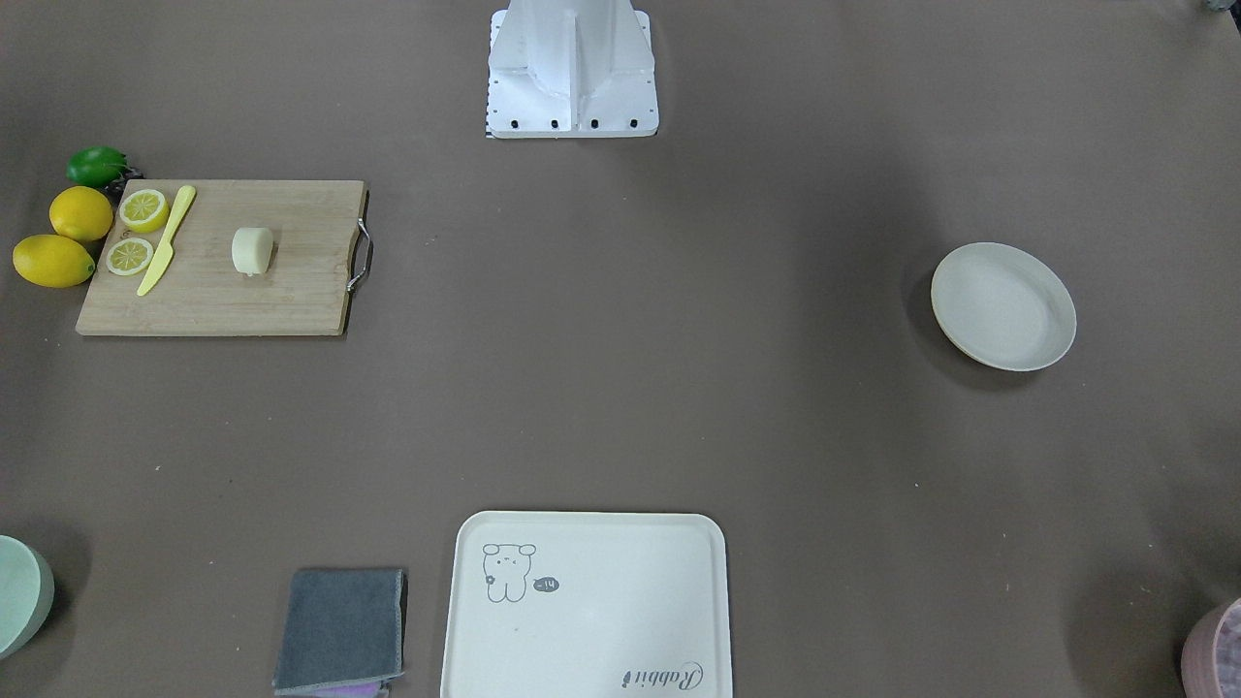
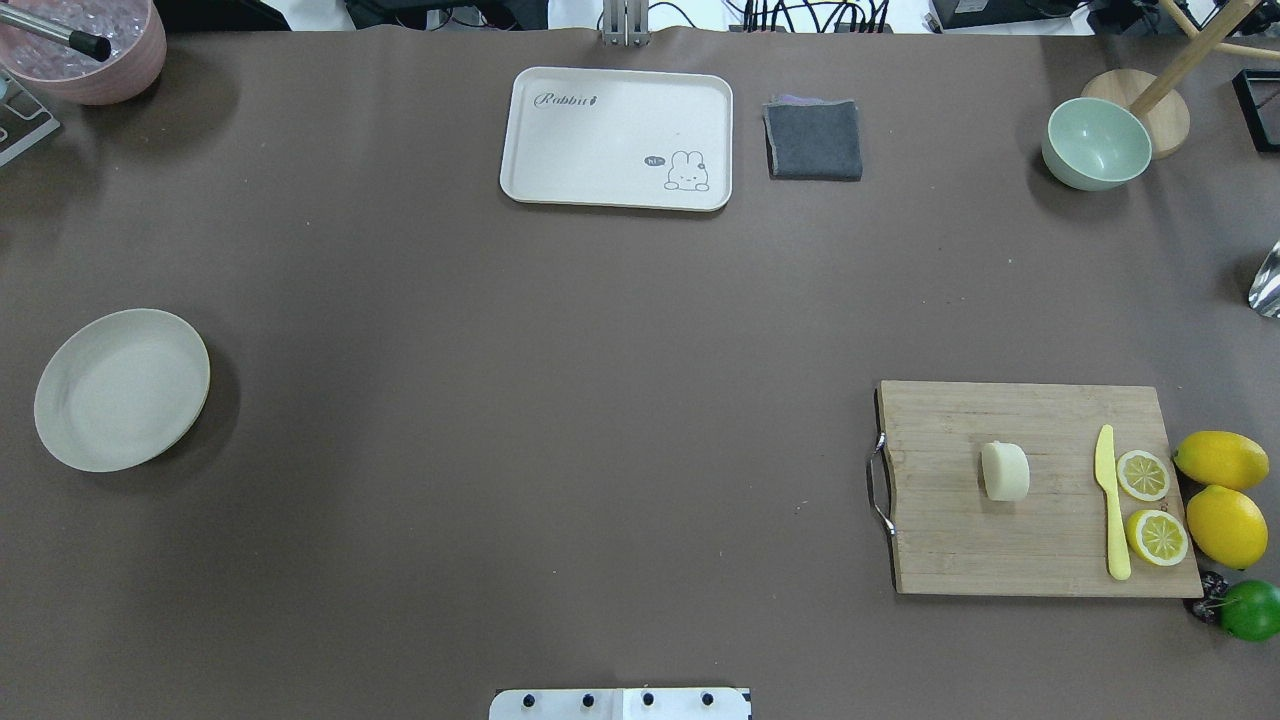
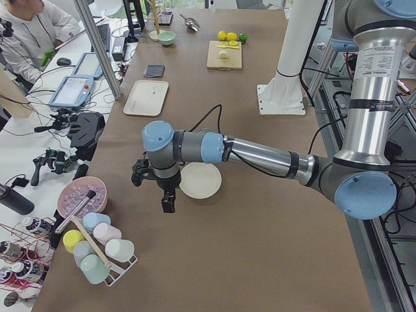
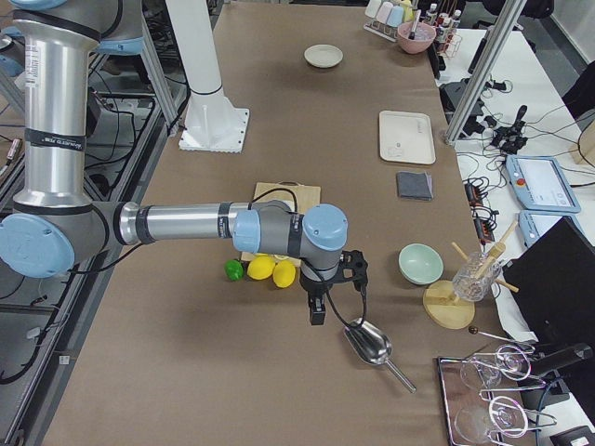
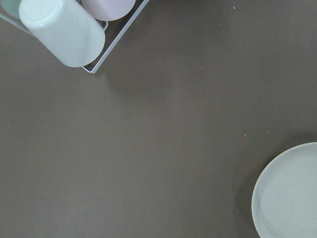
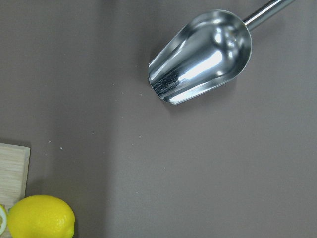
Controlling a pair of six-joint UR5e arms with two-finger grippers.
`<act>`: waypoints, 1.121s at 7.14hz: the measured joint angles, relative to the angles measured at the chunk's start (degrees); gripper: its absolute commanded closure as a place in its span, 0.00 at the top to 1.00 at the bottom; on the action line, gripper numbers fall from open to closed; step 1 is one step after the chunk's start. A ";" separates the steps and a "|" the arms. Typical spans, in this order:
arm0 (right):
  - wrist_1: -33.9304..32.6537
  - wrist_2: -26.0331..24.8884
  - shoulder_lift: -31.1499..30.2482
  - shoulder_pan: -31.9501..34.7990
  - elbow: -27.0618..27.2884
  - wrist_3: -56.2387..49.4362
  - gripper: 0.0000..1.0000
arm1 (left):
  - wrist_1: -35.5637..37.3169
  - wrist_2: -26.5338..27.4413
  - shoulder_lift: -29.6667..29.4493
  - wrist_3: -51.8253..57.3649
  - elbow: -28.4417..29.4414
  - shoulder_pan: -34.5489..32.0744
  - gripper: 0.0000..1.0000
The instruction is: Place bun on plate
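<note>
Front-facing view: the bun point(image 1: 253, 251) lies on the cutting board point(image 1: 223, 291) at nine o'clock and the plate point(image 1: 1003, 306) sits at three, well apart, so I judge a long carry. Left side view: my left gripper point(image 3: 168, 200) hangs beside the plate. Right side view: my right gripper point(image 4: 318, 311) hangs near the lemons point(image 4: 271, 269), likelier to fetch the bun. How far either's fingers are parted, I cannot tell.

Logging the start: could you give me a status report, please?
Left gripper, right gripper: open or shut unreadable. Pale cream rounded bun sits on wooden cutting board. Round off-white plate empty. Nothing between them.
</note>
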 measured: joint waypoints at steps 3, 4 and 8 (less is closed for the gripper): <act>0.00 0.00 -0.17 -0.02 0.01 -0.10 1.00 | 0.10 0.00 0.21 -0.05 -0.74 0.08 0.99; 0.00 0.02 -0.22 -0.03 -0.03 -0.10 1.00 | 0.12 0.00 0.23 -0.06 -0.85 0.09 0.99; 0.02 -0.10 -0.21 0.04 1.21 -0.10 1.00 | 0.07 -0.08 1.33 0.00 -3.34 0.27 0.99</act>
